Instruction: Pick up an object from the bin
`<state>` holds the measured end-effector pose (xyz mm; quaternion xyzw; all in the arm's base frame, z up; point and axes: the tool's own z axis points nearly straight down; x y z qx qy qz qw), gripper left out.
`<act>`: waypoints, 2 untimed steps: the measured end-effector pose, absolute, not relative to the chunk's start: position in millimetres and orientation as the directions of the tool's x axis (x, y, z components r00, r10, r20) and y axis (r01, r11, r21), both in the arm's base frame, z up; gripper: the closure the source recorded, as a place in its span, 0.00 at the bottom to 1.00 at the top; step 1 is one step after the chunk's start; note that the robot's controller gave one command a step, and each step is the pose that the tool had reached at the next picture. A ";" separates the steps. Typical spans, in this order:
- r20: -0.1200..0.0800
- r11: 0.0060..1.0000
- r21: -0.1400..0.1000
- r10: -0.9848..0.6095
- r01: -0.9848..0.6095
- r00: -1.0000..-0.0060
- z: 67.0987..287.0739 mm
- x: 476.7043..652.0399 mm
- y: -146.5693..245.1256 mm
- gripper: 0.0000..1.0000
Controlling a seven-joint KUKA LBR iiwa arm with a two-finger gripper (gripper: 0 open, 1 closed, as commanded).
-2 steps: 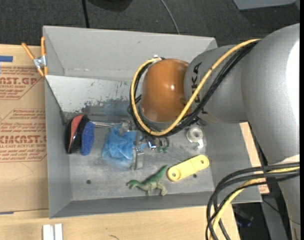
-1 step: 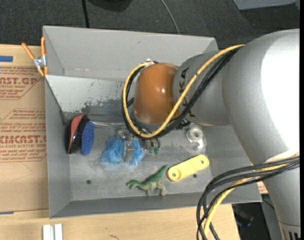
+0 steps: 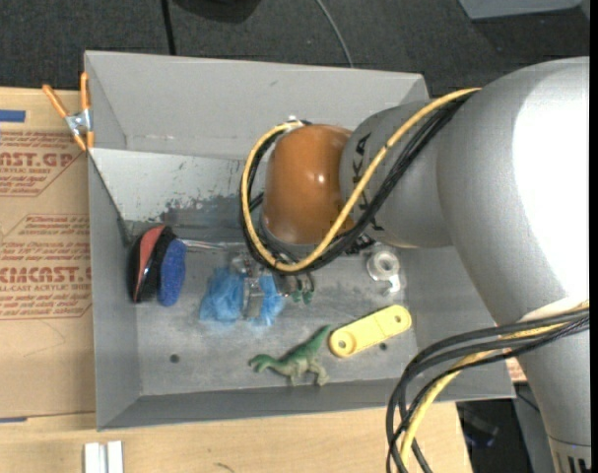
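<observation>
pincer (image 3: 252, 286), spread i cannot tell, sits on the crumpled blue wad (image 3: 221, 304) beneath it: likely light, soft; pinch its middle.

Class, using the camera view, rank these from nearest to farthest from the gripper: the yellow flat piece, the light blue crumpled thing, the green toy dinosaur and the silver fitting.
1. Light blue crumpled thing, right at the gripper, mid-bin.
2. Green toy dinosaur, lower in the view.
3. Yellow flat piece and silver fitting, both to the right in the view; too close to call.

Bright overhead light, soft shadows
</observation>
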<state>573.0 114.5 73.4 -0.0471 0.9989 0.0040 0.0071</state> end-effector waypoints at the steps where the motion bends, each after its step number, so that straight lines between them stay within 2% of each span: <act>1: -0.002 0.994 0.004 -0.112 -0.112 -0.994 113.0 565.7 113.6 1.00; 2: -0.017 0.991 0.005 -0.135 -0.136 -0.991 151.9 567.6 109.1 1.00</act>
